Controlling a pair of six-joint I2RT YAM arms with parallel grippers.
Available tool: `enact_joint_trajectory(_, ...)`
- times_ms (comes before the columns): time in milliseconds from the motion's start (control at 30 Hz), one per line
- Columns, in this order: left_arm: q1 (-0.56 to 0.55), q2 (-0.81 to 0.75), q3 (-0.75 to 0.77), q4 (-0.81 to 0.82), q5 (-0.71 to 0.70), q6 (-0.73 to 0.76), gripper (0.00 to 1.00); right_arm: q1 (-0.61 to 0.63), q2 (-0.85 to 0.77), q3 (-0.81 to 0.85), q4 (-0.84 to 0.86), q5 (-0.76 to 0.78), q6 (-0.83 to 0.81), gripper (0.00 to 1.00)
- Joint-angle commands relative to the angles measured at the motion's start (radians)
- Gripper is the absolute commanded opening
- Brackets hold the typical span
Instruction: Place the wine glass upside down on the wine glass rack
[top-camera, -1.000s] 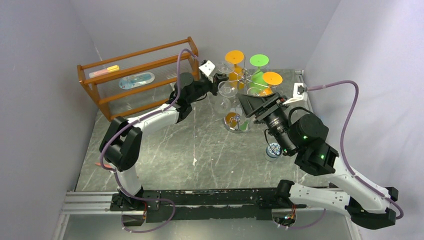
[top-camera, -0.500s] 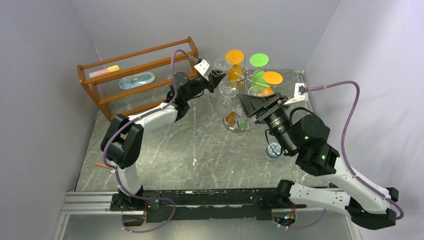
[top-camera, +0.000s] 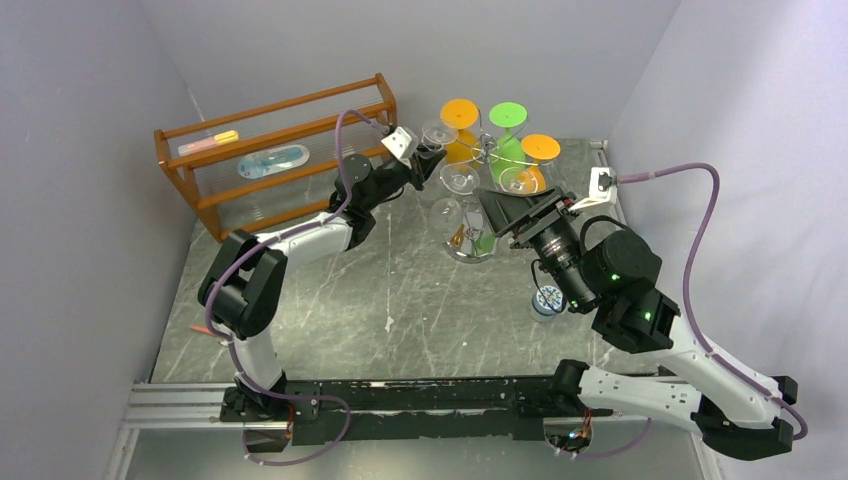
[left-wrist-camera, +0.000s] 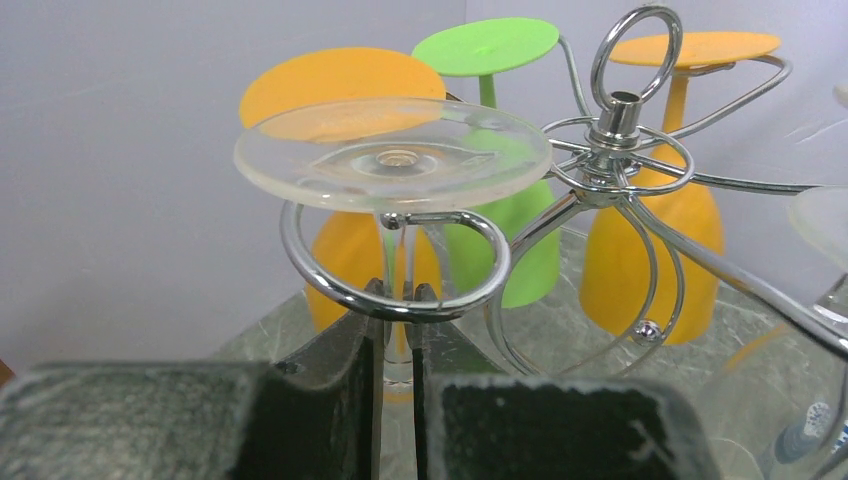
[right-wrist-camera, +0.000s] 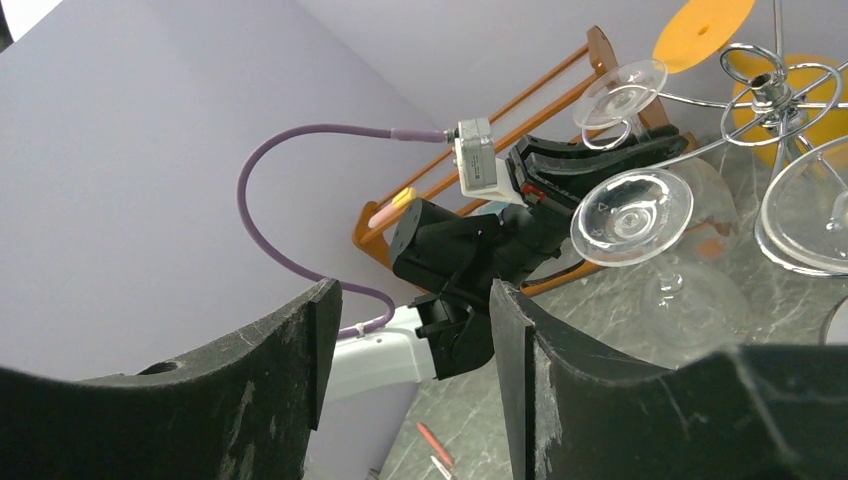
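The wine glass (left-wrist-camera: 392, 155) is clear and upside down, its foot on top. Its stem passes through a curled scroll arm (left-wrist-camera: 300, 255) of the silver wine glass rack (left-wrist-camera: 617, 118). My left gripper (left-wrist-camera: 398, 298) is shut on the stem just below that loop. In the top view the left gripper (top-camera: 424, 160) is at the rack's (top-camera: 488, 152) left side, with the glass foot (top-camera: 437, 132) above it. My right gripper (right-wrist-camera: 410, 340) is open and empty; it hovers to the right of the rack's round base (top-camera: 470, 250) in the top view (top-camera: 510, 212).
Two orange glasses (top-camera: 459, 112) (top-camera: 541, 148), a green one (top-camera: 508, 114) and two more clear ones (top-camera: 459, 180) hang on the rack. An orange-brown wooden shelf (top-camera: 270, 160) stands at the back left. A small jar (top-camera: 546, 300) sits under the right arm.
My left gripper has moved slightly left with the wine glass. The glasses hanging on the rack have shifted slightly left. The right arm has not moved.
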Motion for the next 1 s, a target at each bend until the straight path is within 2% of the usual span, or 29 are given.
enact_joint_trajectory(0,0.016,-0.046,0.005,0.106,-0.004,-0.006,0.05,0.000,-0.012,-0.012,0.011,0.008,0.006,0.60)
enact_joint_trajectory(267,0.018,-0.052,0.029,0.069,-0.001,-0.021,0.05,0.000,-0.015,-0.017,0.015,0.004,0.009,0.60)
enact_joint_trajectory(533,0.022,-0.075,-0.022,0.130,0.000,-0.028,0.05,0.000,-0.018,-0.020,0.015,0.002,0.011,0.60)
enact_joint_trajectory(833,0.022,-0.097,-0.079,0.170,0.086,-0.003,0.05,0.000,-0.021,-0.027,0.016,0.003,0.015,0.60)
enact_joint_trajectory(967,0.022,-0.084,-0.057,0.117,0.146,0.017,0.05,0.000,-0.023,-0.029,0.017,0.001,0.019,0.60)
